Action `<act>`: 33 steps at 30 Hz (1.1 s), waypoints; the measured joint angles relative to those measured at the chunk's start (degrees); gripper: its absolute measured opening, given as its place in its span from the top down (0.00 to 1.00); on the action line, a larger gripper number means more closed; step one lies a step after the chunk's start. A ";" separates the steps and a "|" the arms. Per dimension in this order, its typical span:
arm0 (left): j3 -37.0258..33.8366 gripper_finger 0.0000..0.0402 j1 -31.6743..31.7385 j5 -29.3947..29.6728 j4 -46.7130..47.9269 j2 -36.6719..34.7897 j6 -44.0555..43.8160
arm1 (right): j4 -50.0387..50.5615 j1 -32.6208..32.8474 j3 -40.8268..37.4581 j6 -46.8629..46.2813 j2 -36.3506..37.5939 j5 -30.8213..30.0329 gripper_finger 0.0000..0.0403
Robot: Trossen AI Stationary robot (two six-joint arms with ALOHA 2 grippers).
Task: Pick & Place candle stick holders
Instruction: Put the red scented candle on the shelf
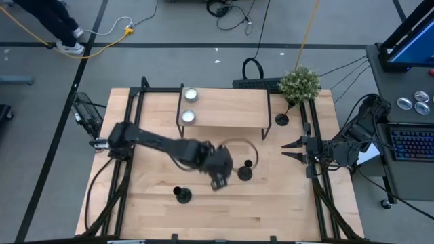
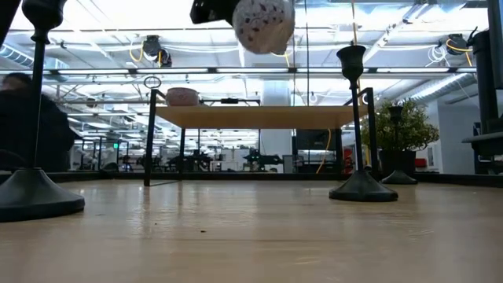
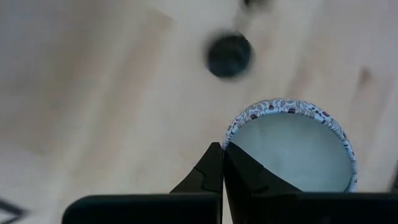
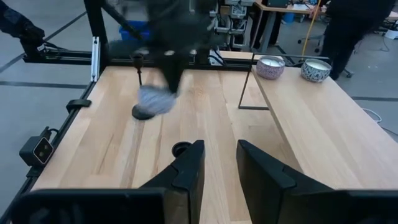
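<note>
L gripper [image 1: 220,177] mid table [image 1: 285,203], jaws pinching patterned candle tin [image 3: 291,146] rim above a black holder [image 1: 245,172], R gripper [image 1: 291,150] at right edge, jaws part spread, holding nothing.

Grey floor [image 1: 203,34] with cables [image 1: 108,34] surrounds the wooden table [image 1: 224,210]; bright ceiling lights [image 2: 118,16] overhead.

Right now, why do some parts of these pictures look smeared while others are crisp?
High view: the left arm's gripper is smeared by motion, while the table stays crisp. Right wrist view: that same arm is a dark blur over the wood. Left wrist view: the patterned candle tin at the fingertips is sharp, the candle stick holder beyond it soft. Low view: bright ceiling lights wash out the top.
</note>
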State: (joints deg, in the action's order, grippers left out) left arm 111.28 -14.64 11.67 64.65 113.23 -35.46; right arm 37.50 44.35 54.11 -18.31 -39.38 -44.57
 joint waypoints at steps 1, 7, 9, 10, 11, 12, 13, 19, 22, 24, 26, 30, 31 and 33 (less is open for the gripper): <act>0.00 1.00 1.17 1.29 0.25 -1.18 0.00 | 0.01 0.01 0.00 0.25 -0.02 0.11 0.78; 0.02 1.00 10.76 8.76 0.59 -7.15 1.07 | 0.00 0.01 0.00 1.08 -0.01 0.08 0.78; 0.04 1.00 14.57 10.62 0.35 -8.75 2.46 | 0.00 0.01 0.00 1.39 -0.02 -0.14 0.78; 0.04 1.00 16.64 11.05 0.26 -9.26 3.54 | 0.00 0.01 0.00 1.44 0.00 -0.18 0.78; 0.04 1.00 18.68 11.15 0.12 -9.75 4.78 | -0.02 0.00 0.00 1.43 0.00 -0.23 0.78; 0.04 1.00 20.57 11.04 0.19 -10.07 6.08 | -0.01 0.01 0.00 1.24 -0.02 -0.35 0.78; 0.04 1.00 22.60 10.84 0.53 -10.12 7.21 | 0.00 0.00 0.00 0.98 -0.02 -0.38 0.78; 0.04 1.00 30.38 6.44 7.95 -9.51 13.18 | 0.00 -0.02 0.00 -1.14 -0.02 -2.17 0.78; 0.02 1.00 32.45 5.70 12.40 -9.27 14.94 | 0.00 -0.02 0.00 -2.10 0.00 -3.70 0.78; 0.03 1.00 33.37 5.00 12.96 -9.37 16.05 | 0.00 -0.02 0.00 -2.22 -0.02 -3.77 0.78; 0.04 1.00 34.00 4.86 13.32 -9.37 17.13 | 0.00 -0.02 0.00 -2.85 -0.02 -3.76 0.78; 0.07 1.00 34.76 4.74 12.73 -8.76 19.04 | 0.00 -0.02 0.00 -4.38 -0.01 -3.79 0.78; 0.09 1.00 35.02 4.74 12.47 -8.48 19.33 | 0.00 -0.02 0.00 -4.71 -0.01 -3.79 0.78; 0.02 1.00 35.45 4.52 11.72 -7.54 20.48 | 0.00 -0.02 0.00 -5.03 0.00 -3.76 0.78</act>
State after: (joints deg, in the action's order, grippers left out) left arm 111.31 20.81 16.19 76.37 105.69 -14.99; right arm 37.50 44.34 54.11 -23.33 -39.38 -48.34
